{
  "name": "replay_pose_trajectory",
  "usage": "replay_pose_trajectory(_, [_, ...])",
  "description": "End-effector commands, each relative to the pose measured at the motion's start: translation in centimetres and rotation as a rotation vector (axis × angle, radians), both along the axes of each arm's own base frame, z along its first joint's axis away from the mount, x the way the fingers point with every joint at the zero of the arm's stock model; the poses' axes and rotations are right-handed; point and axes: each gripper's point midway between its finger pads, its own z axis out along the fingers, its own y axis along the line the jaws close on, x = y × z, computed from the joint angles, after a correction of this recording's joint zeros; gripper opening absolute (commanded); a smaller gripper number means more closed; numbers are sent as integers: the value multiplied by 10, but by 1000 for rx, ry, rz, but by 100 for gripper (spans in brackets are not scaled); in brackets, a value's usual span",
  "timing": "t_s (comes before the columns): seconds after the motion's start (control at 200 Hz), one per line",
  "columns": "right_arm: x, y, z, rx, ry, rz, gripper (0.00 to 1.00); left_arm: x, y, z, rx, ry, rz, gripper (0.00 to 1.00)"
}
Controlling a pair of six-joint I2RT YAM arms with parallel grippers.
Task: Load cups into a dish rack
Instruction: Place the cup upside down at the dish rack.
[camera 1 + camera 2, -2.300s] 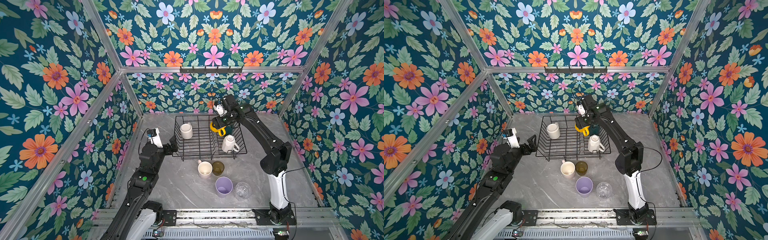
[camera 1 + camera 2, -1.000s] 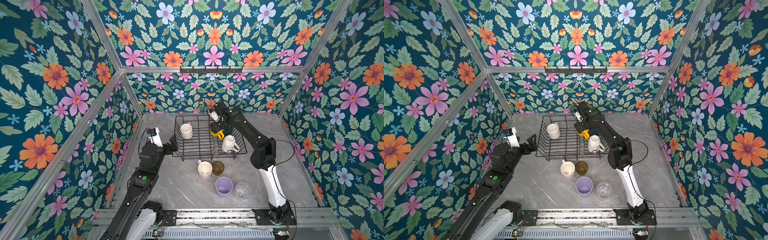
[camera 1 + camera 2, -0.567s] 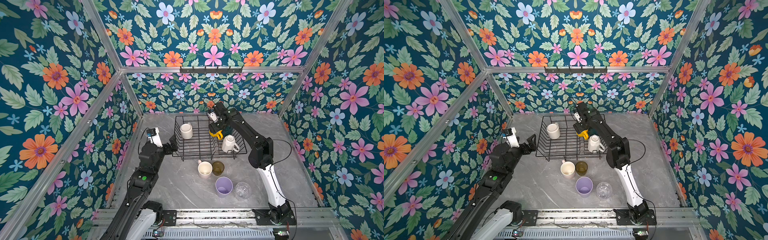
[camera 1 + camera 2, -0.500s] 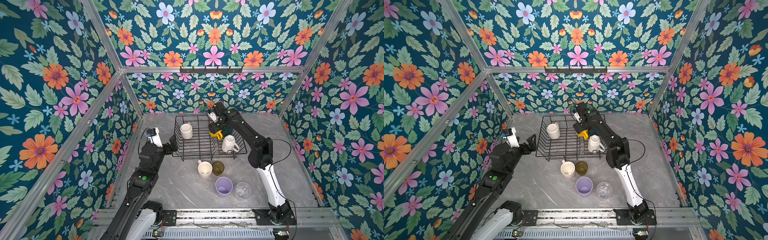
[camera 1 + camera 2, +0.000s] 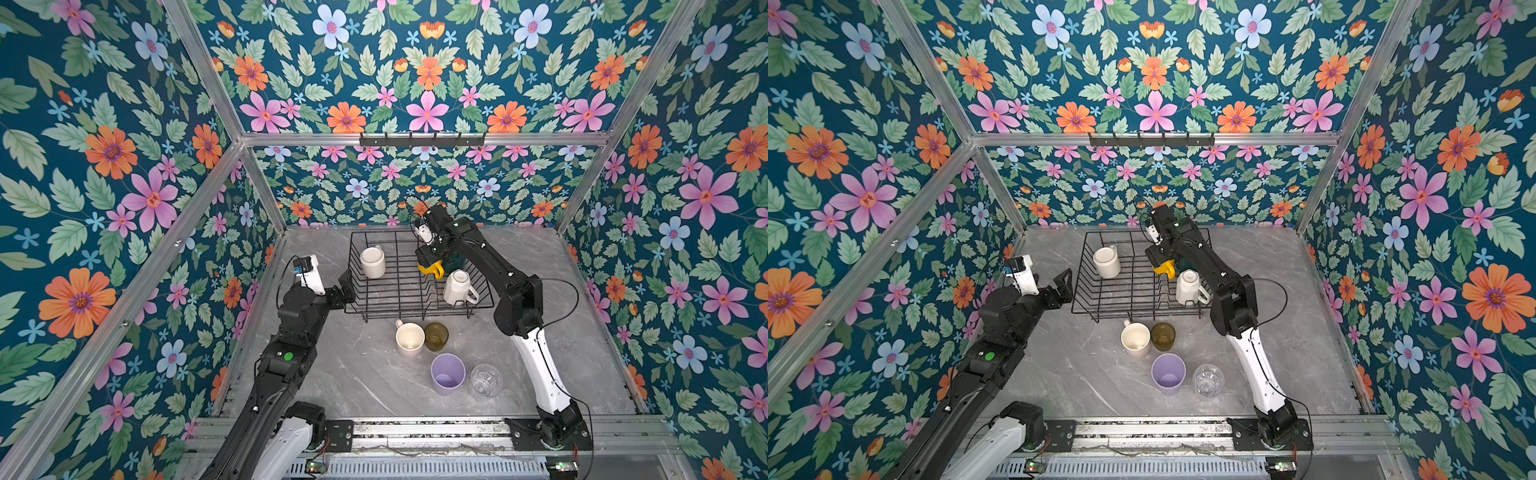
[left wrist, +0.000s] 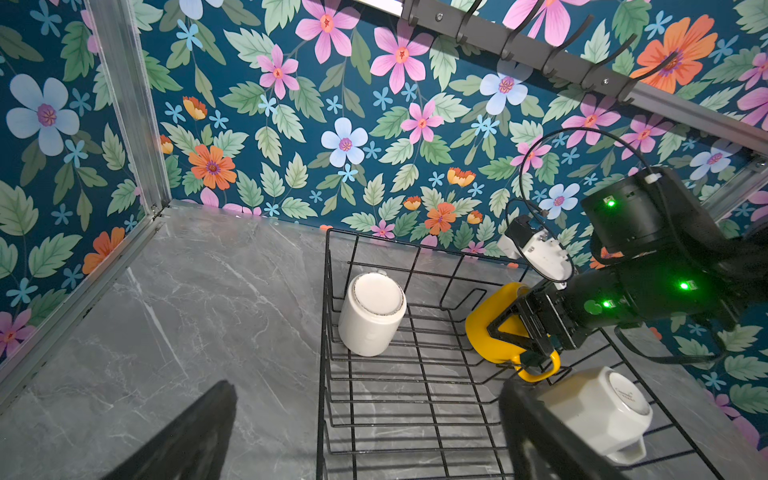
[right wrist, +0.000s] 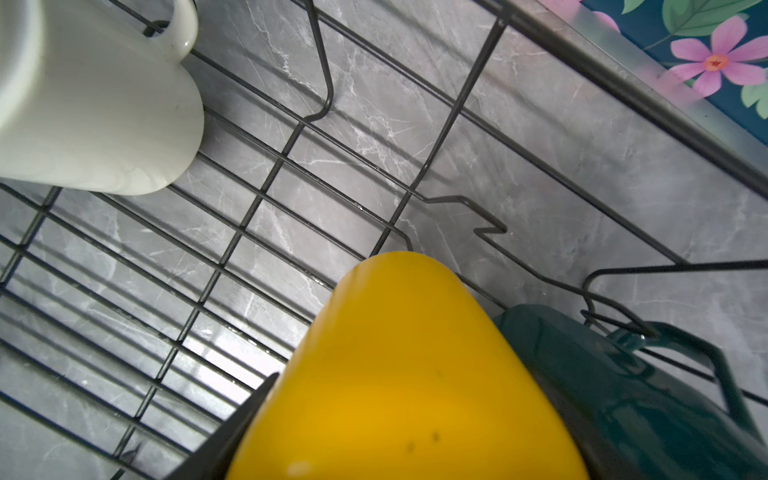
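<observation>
The black wire dish rack (image 5: 405,286) stands at the back of the table. My right gripper (image 5: 430,259) is shut on a tilted yellow mug (image 5: 432,269), low inside the rack's back right part and beside a dark green mug (image 7: 623,395). The right wrist view shows fingers on both sides of the yellow mug (image 6: 490,328). Upside down in the rack are a white mug (image 5: 372,262) and a faceted white mug (image 5: 457,288). In front of the rack stand a cream mug (image 5: 410,340), an olive-brown glass (image 5: 436,336), a lilac tumbler (image 5: 448,374) and a clear glass (image 5: 485,380). My left gripper (image 5: 347,286) is open and empty at the rack's left side.
A black hook rail (image 5: 422,139) runs along the back wall above the rack. The flowered back wall stands close behind the rack, and aluminium posts (image 5: 266,195) mark the corners. The right arm's elbow (image 5: 519,307) hangs over the rack's front right corner.
Since the earliest frames the right arm has folded in and carried the yellow mug slightly left and lower into the rack. Over the last half second nothing visibly moves. The left arm stays still.
</observation>
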Motion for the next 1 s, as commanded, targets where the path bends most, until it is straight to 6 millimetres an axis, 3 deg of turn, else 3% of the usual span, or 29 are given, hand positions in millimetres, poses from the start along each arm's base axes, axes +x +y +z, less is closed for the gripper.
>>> replay_pose_trajectory(0.0, [-12, -14, -26, -88, 74, 6, 36, 0, 0, 2, -3, -3, 1, 99])
replay_pose_trajectory(0.305, [-19, -16, -37, -118, 109, 36, 48, 1, -1, 2, -5, -3, -2, 100])
replay_pose_trajectory(0.565, [-22, -17, -39, -118, 122, 44, 69, 3, -2, 3, -10, -5, -7, 100])
replay_pose_trajectory(0.995, [-27, -18, -47, -131, 139, 67, 83, 5, -4, 3, -15, -5, -11, 99])
